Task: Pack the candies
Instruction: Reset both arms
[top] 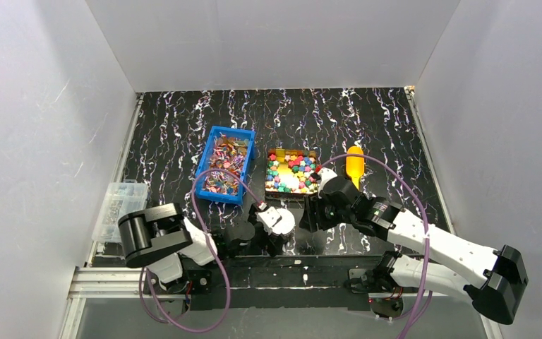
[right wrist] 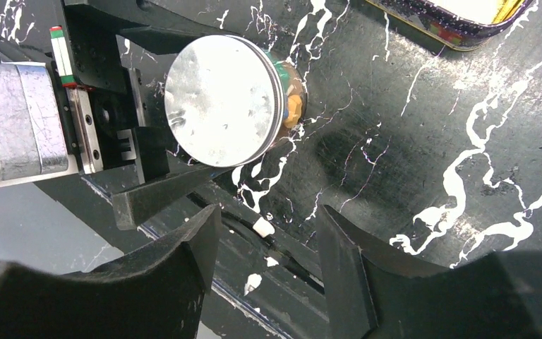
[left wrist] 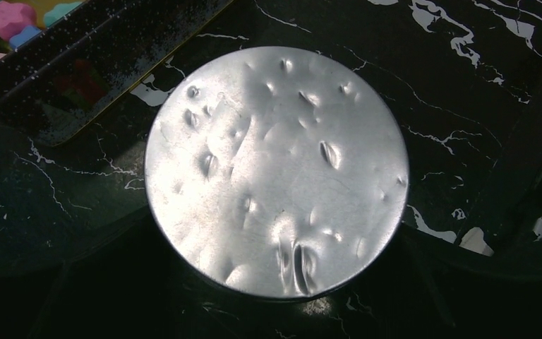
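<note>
silver-lidded jar (left wrist: 275, 173) between left gripper's open jaws — right gripper (right wrist: 268, 240) apart, empty

On your tabletop (top: 367, 120), the bin (top: 233, 130) sits left of centre with flat candies (top: 224, 166) in it. Just to its right, with a gap between them, lies the tray (top: 267, 174), holding chunky candies (top: 293, 169). The scoop (top: 355, 162) lies just right of the tray's far corner. At the tabletop's left edge, near the left arm's base, you have the box (top: 120, 205). In front of the tray, nearer the arms, stands the jar (right wrist: 291, 85), with its lid (left wrist: 275, 169) on top and some candies (right wrist: 293, 107) inside. The left pincer (right wrist: 210, 106) has its open jaws on both sides of it. The right pincer (right wrist: 267, 212) hovers just right of the jar, jaws apart, not touching it.
</note>
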Robot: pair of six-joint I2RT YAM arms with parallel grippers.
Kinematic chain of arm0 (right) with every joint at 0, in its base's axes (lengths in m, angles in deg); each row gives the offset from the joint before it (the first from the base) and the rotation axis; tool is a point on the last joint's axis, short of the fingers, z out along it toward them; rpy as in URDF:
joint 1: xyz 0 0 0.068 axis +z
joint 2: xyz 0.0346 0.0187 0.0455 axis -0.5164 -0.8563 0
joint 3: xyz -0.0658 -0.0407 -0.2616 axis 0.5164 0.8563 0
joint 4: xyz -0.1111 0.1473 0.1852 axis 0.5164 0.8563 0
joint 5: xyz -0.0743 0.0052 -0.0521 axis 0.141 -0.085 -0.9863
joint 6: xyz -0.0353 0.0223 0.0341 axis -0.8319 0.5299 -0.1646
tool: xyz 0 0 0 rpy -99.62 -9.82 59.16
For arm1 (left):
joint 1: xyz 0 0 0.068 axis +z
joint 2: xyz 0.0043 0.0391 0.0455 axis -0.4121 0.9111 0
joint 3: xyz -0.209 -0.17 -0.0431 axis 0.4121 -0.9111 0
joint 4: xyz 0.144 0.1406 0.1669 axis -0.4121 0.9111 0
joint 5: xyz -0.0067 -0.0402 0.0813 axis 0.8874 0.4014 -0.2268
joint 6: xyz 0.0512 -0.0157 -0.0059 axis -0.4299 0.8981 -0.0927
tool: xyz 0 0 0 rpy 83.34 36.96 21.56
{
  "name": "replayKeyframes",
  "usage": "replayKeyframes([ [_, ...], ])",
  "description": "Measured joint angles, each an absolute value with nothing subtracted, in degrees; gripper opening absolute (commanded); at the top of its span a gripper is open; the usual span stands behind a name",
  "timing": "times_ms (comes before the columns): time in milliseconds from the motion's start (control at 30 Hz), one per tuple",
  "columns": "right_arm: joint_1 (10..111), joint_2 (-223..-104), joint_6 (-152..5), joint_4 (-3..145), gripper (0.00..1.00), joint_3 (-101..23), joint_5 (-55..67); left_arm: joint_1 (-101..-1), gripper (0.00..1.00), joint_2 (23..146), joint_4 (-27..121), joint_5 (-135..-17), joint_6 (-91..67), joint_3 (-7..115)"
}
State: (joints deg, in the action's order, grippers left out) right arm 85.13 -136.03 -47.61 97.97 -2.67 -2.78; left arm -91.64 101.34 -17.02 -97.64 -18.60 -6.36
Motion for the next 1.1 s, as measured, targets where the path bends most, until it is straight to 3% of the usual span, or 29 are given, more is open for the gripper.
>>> replayKeyframes([
  [433,85.13,-137.49,-48.90,99.11,0.71,-4.60,-3.47,-92.06,0.98,82.98,9.38,-92.90,-14.40,-6.16],
  [533,85.13,-137.56,-49.31,99.15,0.81,-5.78,-4.33,-92.06,0.98,77.82,16.29,-90.60,-13.05,-6.10],
  [567,85.13,-137.56,-49.42,99.17,0.95,-6.08,-4.55,-92.08,0.98,76.36,18.17,-90.01,-12.68,-6.07],
  [600,85.13,-137.58,-49.68,99.17,0.98,-6.48,-4.81,-92.08,0.98,74.50,20.68,-89.38,-12.11,-5.86],
  [800,85.13,-138.26,-51.61,99.63,0.98,-8.14,-7.47,-92.13,0.98,63.35,36.90,-88.59,-8.85,-1.33],
  [1100,85.09,-140.88,-52.48,102.60,0.98,-12.90,-14.75,-92.23,0.98,56.10,65.51,-98.30,-2.93,18.12],
])
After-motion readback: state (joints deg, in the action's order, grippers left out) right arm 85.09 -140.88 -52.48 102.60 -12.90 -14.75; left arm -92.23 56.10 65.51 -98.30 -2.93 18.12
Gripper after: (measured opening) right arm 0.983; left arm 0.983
